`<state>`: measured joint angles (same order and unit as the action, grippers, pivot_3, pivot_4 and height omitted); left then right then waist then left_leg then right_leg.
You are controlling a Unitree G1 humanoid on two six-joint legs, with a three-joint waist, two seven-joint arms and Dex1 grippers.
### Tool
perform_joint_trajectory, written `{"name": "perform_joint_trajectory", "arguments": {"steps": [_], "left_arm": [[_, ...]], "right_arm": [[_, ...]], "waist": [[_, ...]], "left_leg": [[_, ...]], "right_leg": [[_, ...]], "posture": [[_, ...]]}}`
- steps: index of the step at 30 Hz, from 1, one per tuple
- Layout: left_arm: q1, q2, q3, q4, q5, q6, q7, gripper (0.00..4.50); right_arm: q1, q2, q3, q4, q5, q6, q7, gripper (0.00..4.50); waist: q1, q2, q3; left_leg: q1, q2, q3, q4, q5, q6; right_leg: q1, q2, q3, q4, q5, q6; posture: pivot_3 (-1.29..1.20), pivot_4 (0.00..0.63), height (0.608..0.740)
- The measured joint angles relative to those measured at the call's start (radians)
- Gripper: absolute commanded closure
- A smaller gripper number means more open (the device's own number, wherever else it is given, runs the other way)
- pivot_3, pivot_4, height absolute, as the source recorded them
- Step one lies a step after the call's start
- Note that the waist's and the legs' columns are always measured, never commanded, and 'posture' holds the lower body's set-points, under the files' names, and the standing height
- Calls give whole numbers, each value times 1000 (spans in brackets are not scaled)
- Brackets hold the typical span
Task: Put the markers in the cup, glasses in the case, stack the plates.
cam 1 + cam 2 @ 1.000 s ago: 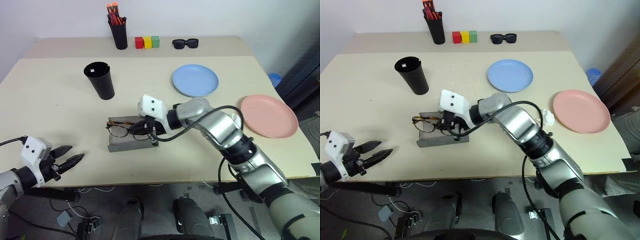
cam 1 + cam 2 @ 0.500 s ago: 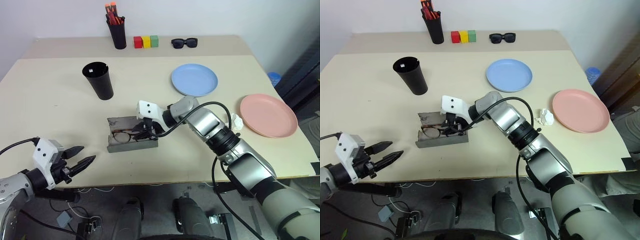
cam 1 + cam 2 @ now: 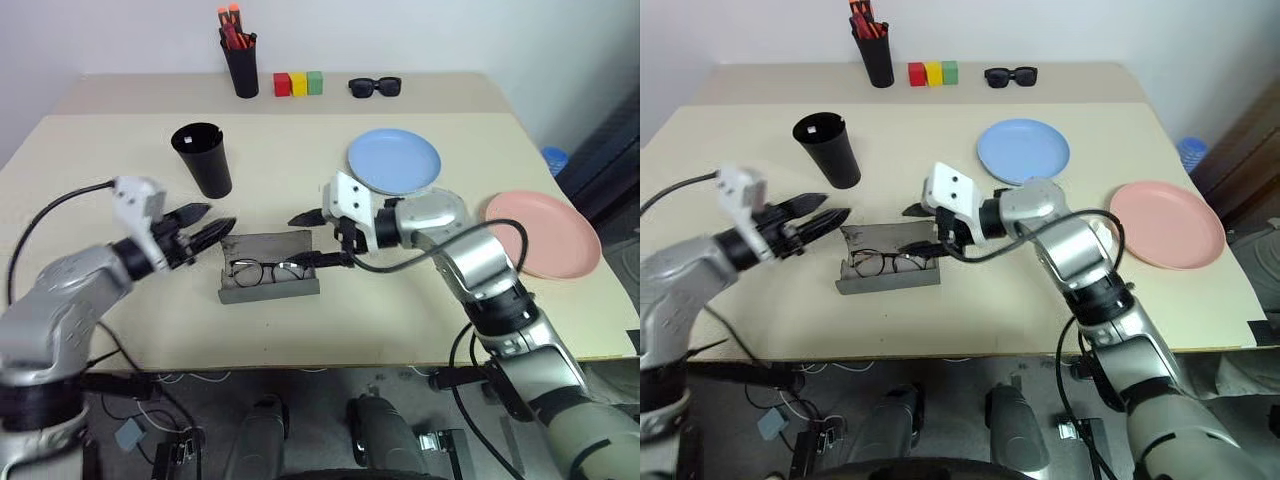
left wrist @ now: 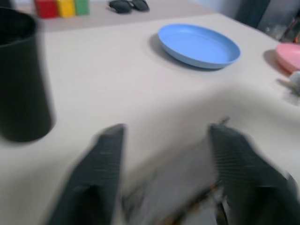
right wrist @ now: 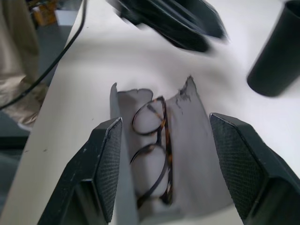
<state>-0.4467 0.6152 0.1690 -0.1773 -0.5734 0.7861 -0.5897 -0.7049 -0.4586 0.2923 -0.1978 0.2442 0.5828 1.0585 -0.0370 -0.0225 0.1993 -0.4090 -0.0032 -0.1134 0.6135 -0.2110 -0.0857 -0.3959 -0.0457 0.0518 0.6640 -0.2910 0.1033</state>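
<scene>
Beige tabletop [image 3: 420, 300] is carrying the open grey case [image 3: 268, 281], with the glasses [image 3: 263, 270] lying inside it. Right gripper [image 3: 316, 237] is hovering at the case's right end, fingers spread wide and empty. Left gripper [image 3: 207, 226] is hovering near the left end, fingers parted, holding nothing.

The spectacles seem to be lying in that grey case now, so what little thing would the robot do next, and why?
Probably close the lid. The glasses lie inside the open case, the right gripper is open and empty beside it, and the left gripper sits at the case's other end.
</scene>
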Motion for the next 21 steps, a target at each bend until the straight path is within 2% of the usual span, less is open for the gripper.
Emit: {"name": "perform_joint_trajectory", "arguments": {"steps": [2, 3, 6, 9, 15, 21], "left_arm": [[-105, -32, -69, 122, 53, 11, 26, 4405], [-150, -43, -97, 185, 79, 15, 32, 4464], [-247, -49, -188, 311, 130, 55, 3, 4464], [-274, -36, -260, 370, 160, 82, -67, 4464], [-263, 81, -337, 326, 172, 77, -262, 4464], [-204, 158, -343, 258, 192, 10, -366, 4464]], "right_arm": [[46, -41, -21, -65, 7, 27, -17, 1518], [66, -62, -33, -93, 11, 42, -26, 1518], [139, -136, -67, -173, 17, 69, -41, 1518], [217, -201, -97, -222, 17, 80, -54, 1518], [317, -275, -161, -255, 17, 86, -90, 1518], [341, -273, -172, -233, 14, 65, -128, 1518]], "waist": [[-7, 0, 0], [-11, 0, 0], [-10, 0, 0], [-10, 0, 0], [-9, 0, 0], [-8, 1, 0]], "left_leg": [[0, 0, 0, 0, 0, 0], [0, 0, 0, 0, 0, 0], [0, 0, 0, -2, 0, 0], [-1, 0, 1, -1, 0, 0], [-1, 0, 1, -1, 0, 0], [-1, 0, 1, -1, 0, 0]], "right_leg": [[0, 0, 0, 0, 0, 0], [-1, 0, 0, 0, 0, 0], [-1, 0, 0, 1, 0, 1], [-2, 0, 1, 0, -1, 1], [-1, 0, 1, 0, -1, 1], [-1, 0, 1, 0, -1, 1]], "posture": [[0, 150, 740], [0, 150, 740], [0, 150, 740], [0, 150, 740], [0, 150, 740], [0, 150, 740]]}}
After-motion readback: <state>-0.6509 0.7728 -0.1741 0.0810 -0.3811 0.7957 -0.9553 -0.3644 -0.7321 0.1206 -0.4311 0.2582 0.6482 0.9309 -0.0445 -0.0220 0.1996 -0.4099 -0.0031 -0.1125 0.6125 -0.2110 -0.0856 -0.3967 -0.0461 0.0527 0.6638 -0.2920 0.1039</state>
